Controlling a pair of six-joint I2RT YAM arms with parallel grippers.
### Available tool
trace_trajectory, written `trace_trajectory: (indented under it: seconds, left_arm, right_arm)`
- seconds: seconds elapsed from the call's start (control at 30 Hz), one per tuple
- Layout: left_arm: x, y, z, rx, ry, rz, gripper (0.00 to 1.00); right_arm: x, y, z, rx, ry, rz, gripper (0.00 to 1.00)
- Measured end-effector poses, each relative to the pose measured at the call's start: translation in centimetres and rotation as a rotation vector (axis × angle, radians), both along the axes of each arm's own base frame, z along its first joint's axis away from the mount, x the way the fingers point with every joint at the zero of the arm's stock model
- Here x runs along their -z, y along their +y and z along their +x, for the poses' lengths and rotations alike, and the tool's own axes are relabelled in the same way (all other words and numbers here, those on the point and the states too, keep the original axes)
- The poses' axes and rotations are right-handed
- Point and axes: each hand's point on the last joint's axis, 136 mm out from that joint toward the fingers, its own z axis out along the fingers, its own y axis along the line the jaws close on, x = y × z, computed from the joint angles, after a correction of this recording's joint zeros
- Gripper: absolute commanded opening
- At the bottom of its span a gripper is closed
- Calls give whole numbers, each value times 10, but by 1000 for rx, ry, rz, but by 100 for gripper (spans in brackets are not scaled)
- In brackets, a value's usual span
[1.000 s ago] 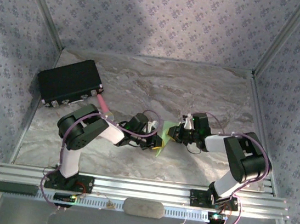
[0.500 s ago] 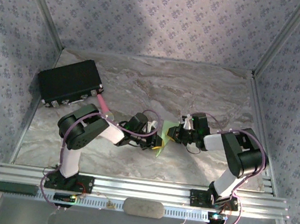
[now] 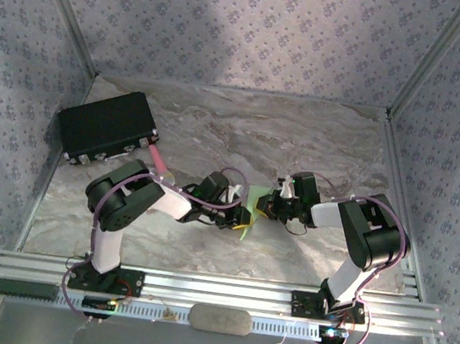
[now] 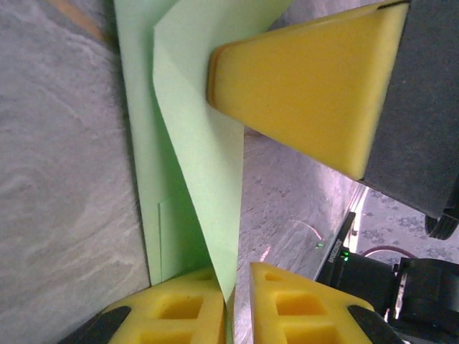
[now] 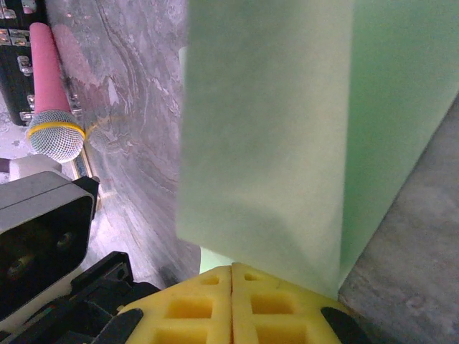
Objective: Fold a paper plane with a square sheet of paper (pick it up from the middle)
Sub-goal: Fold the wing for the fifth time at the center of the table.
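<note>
Green paper (image 3: pixel 247 228) is a folded, creased shape, not flat. It rests on the marble surface (image 3: pixel 302 139), right of the black box (image 3: pixel 104 126) and nearer the arm bases than the box, well apart from it.

Left gripper (image 3: pixel 239 217) is also right of the black box, on the box side of the paper. In the left wrist view the left gripper (image 4: pixel 240 287) has its yellow fingers (image 4: pixel 172 308) only narrowly parted. The pointed lower corner of the paper (image 4: pixel 193 143) sits in that slim gap, and a diagonal crease runs up the sheet from there.

Right gripper (image 3: pixel 264 204) is on the side of the paper away from the black box. In the right wrist view the right gripper (image 5: pixel 231 276) has its yellow fingers (image 5: pixel 186 308) pressed together, their tips against the paper's fold. The sheet (image 5: pixel 265 143) rises up from them, blurred because it is so close. One right finger (image 4: pixel 308 86) also shows in the left wrist view, its tip against the upper fold.

Pink microphone (image 3: pixel 158 160) with a grey mesh head lies on the surface, just beside the right near corner of the black box. It also shows in the right wrist view (image 5: pixel 50 93).
</note>
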Motion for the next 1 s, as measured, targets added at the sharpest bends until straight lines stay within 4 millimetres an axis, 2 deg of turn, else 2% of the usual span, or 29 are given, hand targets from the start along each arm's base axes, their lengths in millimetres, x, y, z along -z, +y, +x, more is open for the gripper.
trace_trajectory:
  seconds: [0.3, 0.83, 0.93, 1.0]
  left_arm:
    - [5, 6, -7, 31, -10, 51, 0]
    - [4, 7, -13, 62, 1, 45, 8]
    - [4, 9, -18, 78, 15, 49, 0]
    - [3, 10, -19, 84, 14, 51, 0]
  right_arm:
    - [1, 0, 0, -4, 7, -16, 7]
    - [2, 0, 0, -6, 22, -39, 6]
    - [3, 0, 0, -5, 24, -45, 6]
    - [3, 0, 0, -6, 26, -47, 6]
